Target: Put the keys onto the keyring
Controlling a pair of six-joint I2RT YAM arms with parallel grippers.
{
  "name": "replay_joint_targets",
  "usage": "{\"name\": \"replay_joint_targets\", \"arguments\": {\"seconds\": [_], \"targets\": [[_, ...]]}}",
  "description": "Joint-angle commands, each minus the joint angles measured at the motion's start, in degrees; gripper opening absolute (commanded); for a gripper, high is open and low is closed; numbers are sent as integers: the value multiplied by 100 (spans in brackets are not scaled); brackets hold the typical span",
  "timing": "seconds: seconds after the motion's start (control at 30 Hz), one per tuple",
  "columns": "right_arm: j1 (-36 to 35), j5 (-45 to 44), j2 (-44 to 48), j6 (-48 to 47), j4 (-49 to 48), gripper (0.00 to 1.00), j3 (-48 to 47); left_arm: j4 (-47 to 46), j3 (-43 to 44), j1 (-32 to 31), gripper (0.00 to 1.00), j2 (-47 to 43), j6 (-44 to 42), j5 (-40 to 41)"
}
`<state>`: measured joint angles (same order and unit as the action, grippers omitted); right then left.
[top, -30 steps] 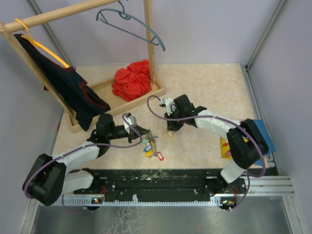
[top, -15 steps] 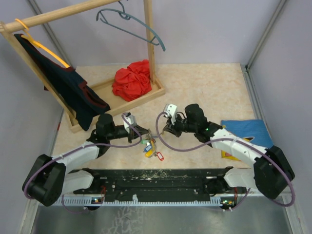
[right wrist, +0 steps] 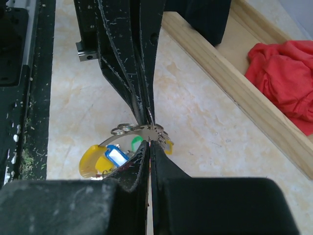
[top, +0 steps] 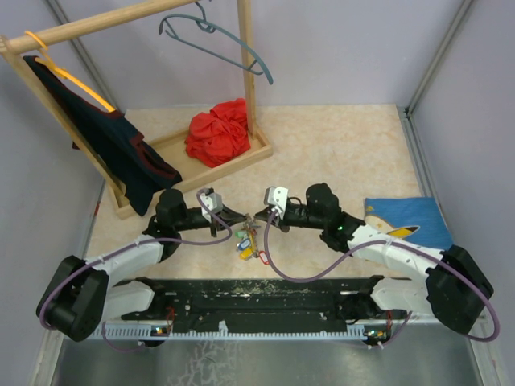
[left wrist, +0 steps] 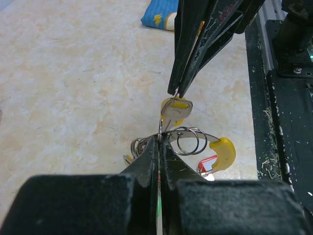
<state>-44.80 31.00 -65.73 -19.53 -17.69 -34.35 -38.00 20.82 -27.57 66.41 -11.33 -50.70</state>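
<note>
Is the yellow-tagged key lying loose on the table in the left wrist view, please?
No, the yellow-tagged key hangs pinched in the shut tips of the right gripper, close to the keyring.

Left end effector (top: 240,219) shut, right end effector (top: 258,218) shut, tips almost touching

The right arm swings in from the right side of the tabletop (top: 338,145), elbow dropping low and forearm stretching leftward. The right gripper (top: 257,219), which was well apart from the left gripper (top: 241,219), now stands tip to tip with it, just above the keys (top: 247,244). The yellow-tagged key (left wrist: 175,110) it carries (pinched by its small ring) comes along and now hangs right at the keyring (left wrist: 222,151), and with the arm moved aside, more of the blue cloth (top: 410,215) at the right edge shows.
</note>
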Motion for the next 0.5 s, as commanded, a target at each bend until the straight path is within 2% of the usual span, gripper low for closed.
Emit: {"name": "replay_joint_targets", "arguments": {"seconds": [0.0,0.47], "targets": [[-85,-66,-55,-154,-747,0,72,-394,-18,56,0,-66,73,-401],[-181,48,-220,-280,-560,0,-65,-542,36,99,0,80,198,-693]]}}
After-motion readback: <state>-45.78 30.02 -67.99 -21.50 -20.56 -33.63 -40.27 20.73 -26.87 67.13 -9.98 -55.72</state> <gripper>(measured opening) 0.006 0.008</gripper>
